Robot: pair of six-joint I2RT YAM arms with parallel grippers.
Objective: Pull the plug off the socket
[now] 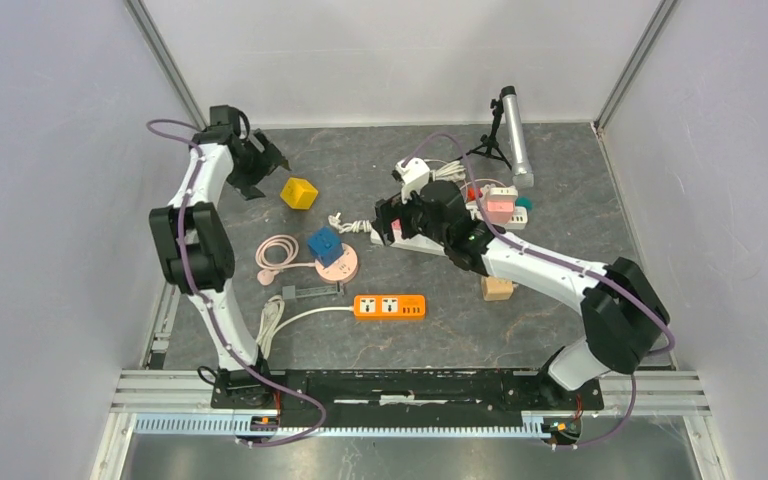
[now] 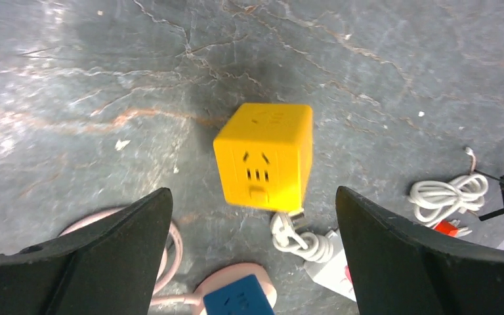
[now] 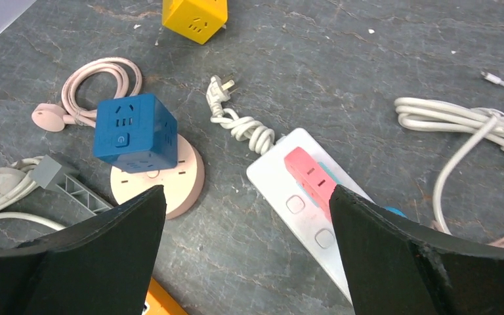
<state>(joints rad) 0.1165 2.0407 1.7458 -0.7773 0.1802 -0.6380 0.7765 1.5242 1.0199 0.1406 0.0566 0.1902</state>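
A blue cube plug [image 3: 134,131] sits plugged on a round pink socket [image 3: 184,180] with a coiled pink cord; both show left of centre in the top view [image 1: 324,245]. A white power strip [image 3: 295,190] carries a pink plug [image 3: 312,180]. My right gripper [image 3: 246,190] is open and empty, hovering over the left end of the white strip. My left gripper [image 2: 252,197] is open and empty, hovering at the back left by a yellow cube socket [image 2: 264,156]. The blue cube [image 2: 239,300] shows at the bottom of the left wrist view.
An orange power strip [image 1: 389,307] lies near the front centre with a white cord. A grey plastic piece [image 3: 65,180] lies left of the pink socket. A tripod lamp [image 1: 510,130], another strip with a pink adapter [image 1: 500,207] and white cables [image 3: 466,125] crowd the back right. A wooden block [image 1: 497,288] lies under the right arm.
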